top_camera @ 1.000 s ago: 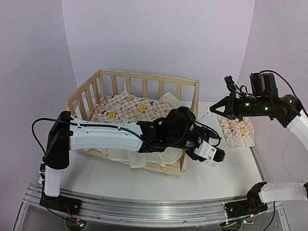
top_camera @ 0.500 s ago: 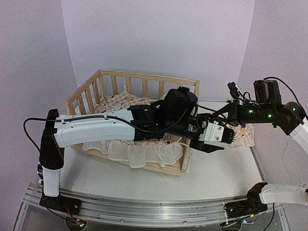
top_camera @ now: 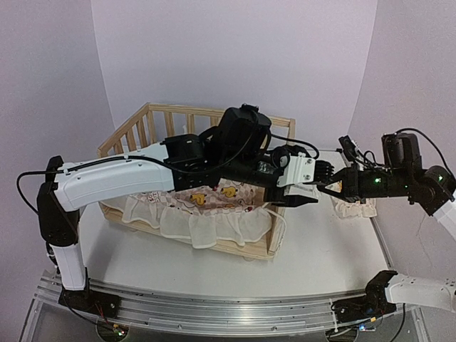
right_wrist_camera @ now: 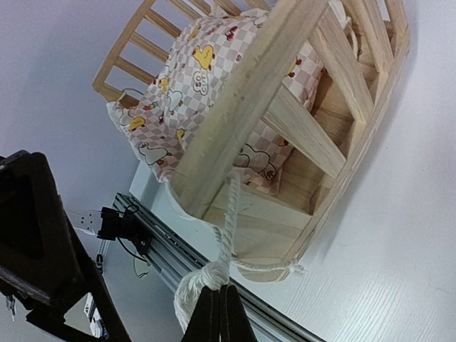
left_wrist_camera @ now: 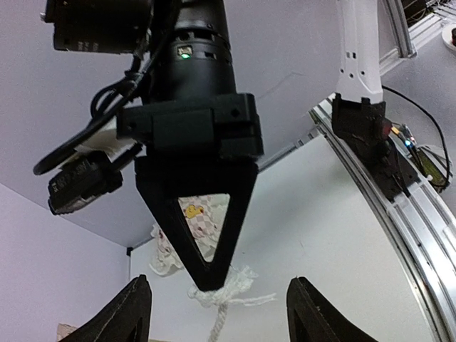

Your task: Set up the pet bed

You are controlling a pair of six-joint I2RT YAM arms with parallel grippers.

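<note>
The pet bed (top_camera: 187, 112) is a light-wood slatted frame left of centre, also seen from the right wrist view (right_wrist_camera: 299, 121). A pink-checkered duck cushion (top_camera: 214, 194) lies in it, its frill hanging over the front. A white rope (right_wrist_camera: 229, 214) runs from a bed post to a knotted, frayed end (left_wrist_camera: 226, 288). My right gripper (right_wrist_camera: 219, 313) is shut on that end beside the bed's right side (top_camera: 326, 188). My left gripper (top_camera: 313, 184) reaches across the bed and stands open (left_wrist_camera: 219, 296) around the right gripper's tip, touching nothing.
A small matching pillow (top_camera: 354, 208) lies on the white table right of the bed, partly behind the right arm. The metal mounting rail (top_camera: 214, 310) runs along the near edge. A loose rope end (right_wrist_camera: 285, 267) trails by the bed's corner.
My left arm has risen from the bed's front right corner and swung up to the right gripper's tip. The right gripper has dropped slightly, still pinching the rope.
</note>
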